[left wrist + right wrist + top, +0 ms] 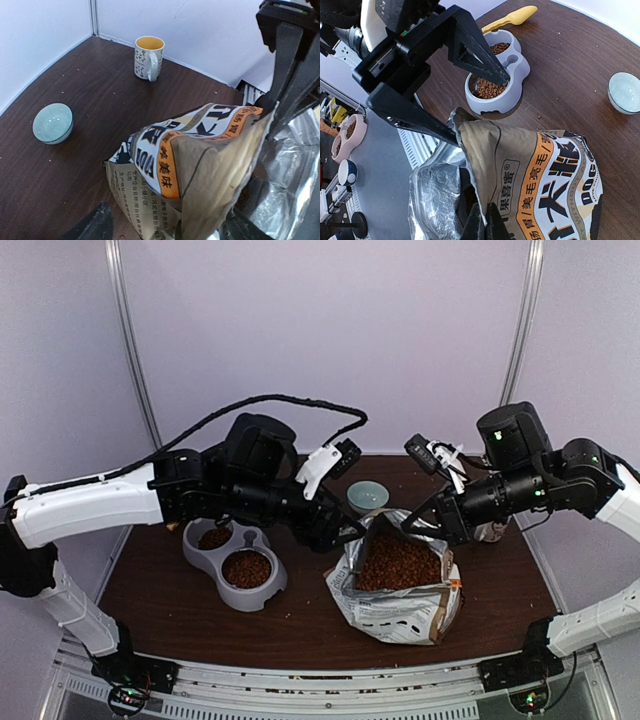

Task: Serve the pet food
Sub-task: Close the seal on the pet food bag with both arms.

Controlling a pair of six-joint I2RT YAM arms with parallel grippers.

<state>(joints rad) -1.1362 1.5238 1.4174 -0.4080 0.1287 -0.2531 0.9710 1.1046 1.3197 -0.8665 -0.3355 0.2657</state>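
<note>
The small dark-brown dry kibble pellets lie mostly as a loose heap inside the silver-white printed foil bag with orange-brown trim. The bag stands mouth-up near the front edge of the tabletop, right of the middle. Smaller portions already fill both cups of the grey plastic double feeding bowl, just beside the bag at its 9 o'clock, so any transfer is short.

Your right jaws are pressed together on the bag's rim at about 1 o'clock, pinching the foil so that side stands up. Your left jaws are spread at the 11 o'clock rim, one finger against the edge and the other outside the wall, gripping nothing. By my reading, the two arms are placed to hold the mouth wide, so the kibble is reachable and the bag cannot slump.

A yellow plastic scoop lies at the feeder's 10 o'clock. A small pale-teal ceramic bowl sits at the bag's 12 o'clock, apart from it.
</note>
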